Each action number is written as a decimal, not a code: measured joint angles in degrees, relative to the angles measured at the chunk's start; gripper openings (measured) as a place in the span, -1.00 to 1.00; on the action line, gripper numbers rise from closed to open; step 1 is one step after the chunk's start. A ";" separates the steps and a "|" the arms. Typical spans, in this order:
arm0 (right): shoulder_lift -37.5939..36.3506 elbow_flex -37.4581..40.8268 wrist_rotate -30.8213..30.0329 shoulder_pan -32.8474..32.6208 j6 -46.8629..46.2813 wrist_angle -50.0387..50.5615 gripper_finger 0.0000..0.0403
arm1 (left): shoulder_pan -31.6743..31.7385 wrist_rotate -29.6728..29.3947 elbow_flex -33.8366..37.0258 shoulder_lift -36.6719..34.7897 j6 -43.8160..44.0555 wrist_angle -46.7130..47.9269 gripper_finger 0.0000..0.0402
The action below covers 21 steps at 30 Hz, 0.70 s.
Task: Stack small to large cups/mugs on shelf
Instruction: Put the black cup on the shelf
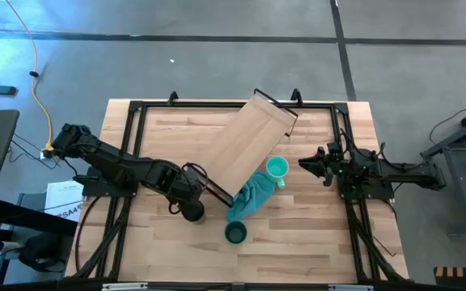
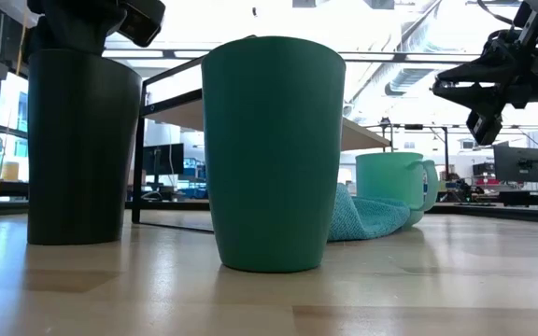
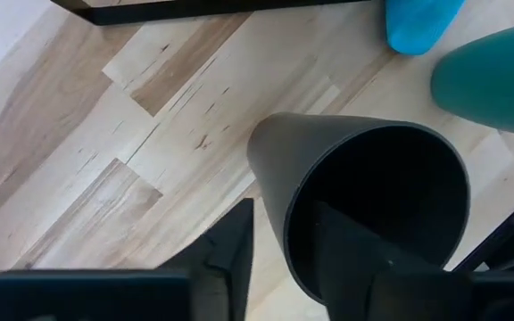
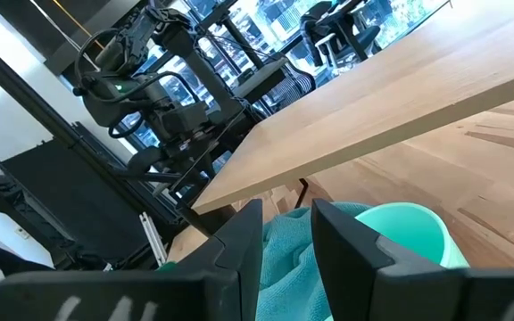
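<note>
The black cup [image 1: 194, 212] stands upright on the table left of centre, and my left gripper [image 1: 186, 198] is closing on its rim. The dark green cup [image 1: 235, 234] stands upright toward the near edge and fills the middle of the low view [image 2: 274, 154]. The mint mug [image 1: 277, 169] stands upright at the far end of the teal cloth [image 1: 252, 198]. The light-wood shelf [image 1: 249, 141] stands slantwise across the middle on its black legs. My right gripper [image 1: 302, 164] hovers, slightly open and empty, just right of the mug. My left gripper is closing on the black cup's rim [image 3: 279, 214], one finger [image 3: 355, 259] inside the cup and one finger [image 3: 230, 254] outside. The fingers come from above, slanting from the table's left. The cup stands upright with its base on the table [image 2: 75, 238].
Black frame rails [image 1: 132, 145] run along the table's left, right and far sides. The shelf's near-left end [image 1: 217, 190] lies close to my left gripper. Bare tabletop [image 1: 298, 242] shows toward the near right. Paper [image 1: 63, 198] lies off the table's left edge.
</note>
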<state>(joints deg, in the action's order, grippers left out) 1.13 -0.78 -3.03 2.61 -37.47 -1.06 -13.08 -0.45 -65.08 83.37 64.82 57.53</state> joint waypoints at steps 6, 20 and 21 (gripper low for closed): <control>0.00 0.00 0.00 0.00 0.00 0.00 -0.56 | 0.00 0.00 0.00 0.16 -0.51 -0.19 -0.82; 0.00 0.00 0.00 0.00 0.00 0.24 -0.56 | -0.04 -0.42 0.00 0.55 -0.92 -0.48 -0.99; 0.00 0.00 0.00 0.00 0.00 0.24 -0.56 | -0.04 -0.42 0.00 0.55 -0.92 -0.48 -0.98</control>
<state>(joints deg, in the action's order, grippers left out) 1.13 -0.78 -3.03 2.61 -37.47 -0.82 -13.13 -0.86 -65.08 83.92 63.90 57.04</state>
